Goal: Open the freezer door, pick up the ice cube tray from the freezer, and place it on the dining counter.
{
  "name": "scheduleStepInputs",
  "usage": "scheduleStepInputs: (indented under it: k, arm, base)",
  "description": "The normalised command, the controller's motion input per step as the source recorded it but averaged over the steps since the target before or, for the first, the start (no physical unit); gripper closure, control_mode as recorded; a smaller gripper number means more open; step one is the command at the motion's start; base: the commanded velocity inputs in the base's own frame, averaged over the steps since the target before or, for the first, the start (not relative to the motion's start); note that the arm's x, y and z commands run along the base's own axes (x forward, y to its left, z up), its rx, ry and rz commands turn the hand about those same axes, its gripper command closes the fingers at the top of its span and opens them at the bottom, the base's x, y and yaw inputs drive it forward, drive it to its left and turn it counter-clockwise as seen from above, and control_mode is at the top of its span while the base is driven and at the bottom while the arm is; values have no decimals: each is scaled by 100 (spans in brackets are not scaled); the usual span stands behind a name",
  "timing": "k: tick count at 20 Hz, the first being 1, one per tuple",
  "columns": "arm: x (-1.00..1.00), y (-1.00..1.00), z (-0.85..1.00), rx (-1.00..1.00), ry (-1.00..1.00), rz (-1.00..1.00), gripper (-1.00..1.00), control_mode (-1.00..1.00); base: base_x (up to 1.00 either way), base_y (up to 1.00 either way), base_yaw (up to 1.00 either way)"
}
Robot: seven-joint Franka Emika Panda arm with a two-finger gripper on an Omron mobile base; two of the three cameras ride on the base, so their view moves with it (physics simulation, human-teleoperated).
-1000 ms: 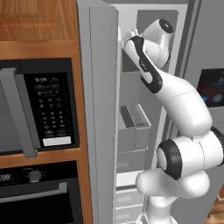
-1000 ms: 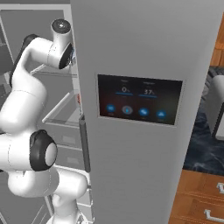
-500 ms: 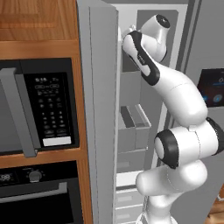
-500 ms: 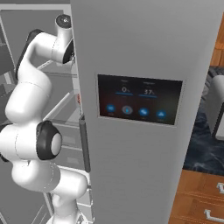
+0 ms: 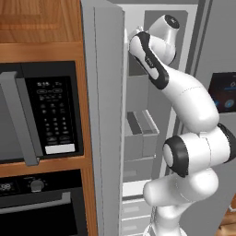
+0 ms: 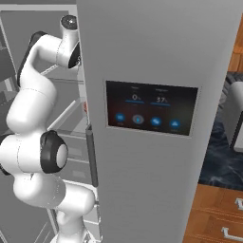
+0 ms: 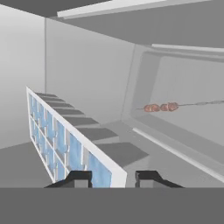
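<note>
We've got the gripper [image 7: 113,177] up inside the freezer [image 7: 87,74], fingers straddling the near edge of the ice cube tray [image 7: 65,142]; can't tell if they're actually clamping. Open shelf to its right.

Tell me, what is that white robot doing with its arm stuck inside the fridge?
It is fetching ice. The freezer door is swung open, and the arm reaches high into the freezer. In the hand view, the ice cube tray with its pale-blue squares lies right in front of the pincer, whose two tips are spread apart on either side of the tray's near end. It has not gripped the tray yet. A skewer with reddish pieces rests further back.
</note>
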Motion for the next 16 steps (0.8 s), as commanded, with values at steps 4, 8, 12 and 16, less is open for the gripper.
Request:
scheduleStepInputs:
  k: [4, 8, 12, 16]
  arm:
    - [0, 0, 0, 0, 0, 0, 100, -100]
    - [-26, 0, 0, 0, -25, 0, 100, -100]
    - [-54, 0, 3, 0, -46, 0, 100, -100]
    - [-56, -2, 3, 0, -37, -1, 100, -100]
  base:
    - [0, 0, 0]
    - [0, 0, 0]
    - [0, 0, 0]
    - [0, 0, 0]
